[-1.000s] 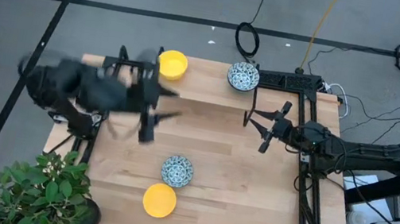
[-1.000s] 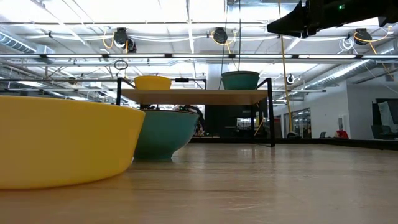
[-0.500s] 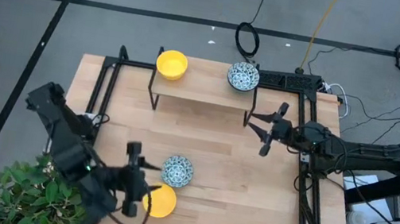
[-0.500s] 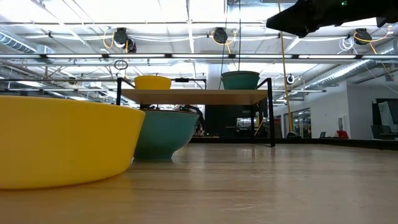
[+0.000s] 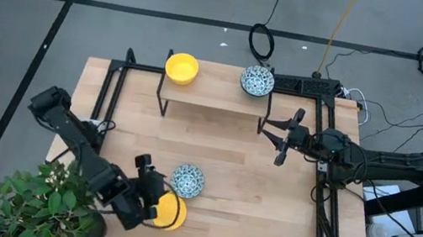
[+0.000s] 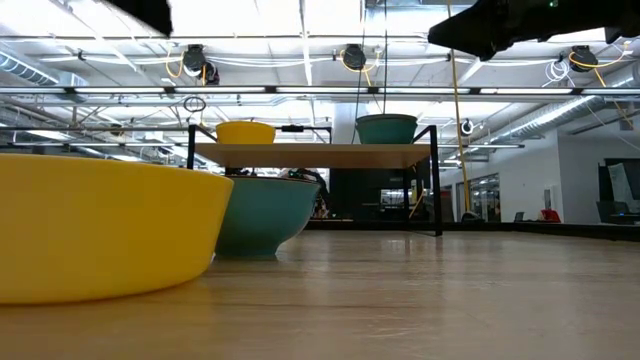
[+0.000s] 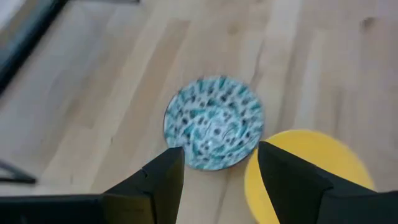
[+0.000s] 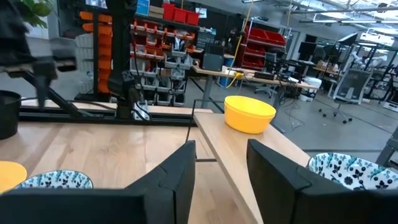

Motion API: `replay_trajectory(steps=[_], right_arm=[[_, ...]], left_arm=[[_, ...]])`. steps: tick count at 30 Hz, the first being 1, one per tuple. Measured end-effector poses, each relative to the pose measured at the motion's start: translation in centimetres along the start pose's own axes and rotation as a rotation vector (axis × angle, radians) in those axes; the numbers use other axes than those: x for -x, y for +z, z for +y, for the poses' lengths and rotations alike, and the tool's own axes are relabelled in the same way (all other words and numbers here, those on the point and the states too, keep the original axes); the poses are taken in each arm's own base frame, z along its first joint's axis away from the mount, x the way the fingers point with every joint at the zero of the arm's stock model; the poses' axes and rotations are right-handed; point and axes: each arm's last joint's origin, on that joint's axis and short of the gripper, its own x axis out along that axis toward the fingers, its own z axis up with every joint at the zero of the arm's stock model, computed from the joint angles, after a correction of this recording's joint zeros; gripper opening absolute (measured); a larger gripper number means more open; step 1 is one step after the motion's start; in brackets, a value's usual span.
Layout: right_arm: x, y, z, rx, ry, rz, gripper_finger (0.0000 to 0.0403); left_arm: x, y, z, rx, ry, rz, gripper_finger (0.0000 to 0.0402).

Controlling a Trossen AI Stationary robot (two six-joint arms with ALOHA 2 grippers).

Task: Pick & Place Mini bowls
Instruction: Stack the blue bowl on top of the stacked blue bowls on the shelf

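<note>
- Yellow bowl, near edge (image 5: 171, 212): sits on the table (image 5: 265, 212) close to its front edge. We find the left gripper (image 5: 150, 196) directly over its left side, covering part of it.
- Left gripper: fingers spread apart with nothing between them. In the left wrist view they frame the patterned bowl (image 7: 214, 122), with the yellow bowl just beside it. We judge this arm is lining up a pick; which of the two bowls it means to take we cannot tell.
- Patterned bowl, mid-table (image 5: 187, 179): upright on the wood, touching or nearly touching the yellow bowl. That closeness may crowd a finger coming down between them.
- Potted plant (image 5: 41, 198): at the front-left corner, beside the left arm's elbow, apart from the bowls.
- Right gripper (image 5: 280, 134): hangs above the table's right side, fingers partly closed and empty, pointed toward the shelf. We take it to be waiting.
- Raised shelf (image 5: 216, 92): a wooden board on black legs along the far side, apparently the place target.
- Yellow bowl on shelf (image 5: 182, 68): upright at the left end.
- Patterned bowl on shelf (image 5: 257, 81): upright at the right end, well apart from its yellow neighbour, leaving bare board between them for more.
</note>
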Motion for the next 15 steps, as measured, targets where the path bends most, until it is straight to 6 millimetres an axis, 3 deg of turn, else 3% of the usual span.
replay_trajectory(steps=[8, 15], right_arm=[[0.0, -0.2, 0.0, 0.006, 0.003, 0.022, 0.0130], [0.0, -0.2, 0.0, 0.006, 0.003, 0.022, 0.0130]], left_arm=[[-3.7, -1.6, 2.1, 0.145, -0.008, 0.240, 0.0209], [-5.5, -2.6, 3.1, 0.176, 0.011, 0.291, 0.0209]])
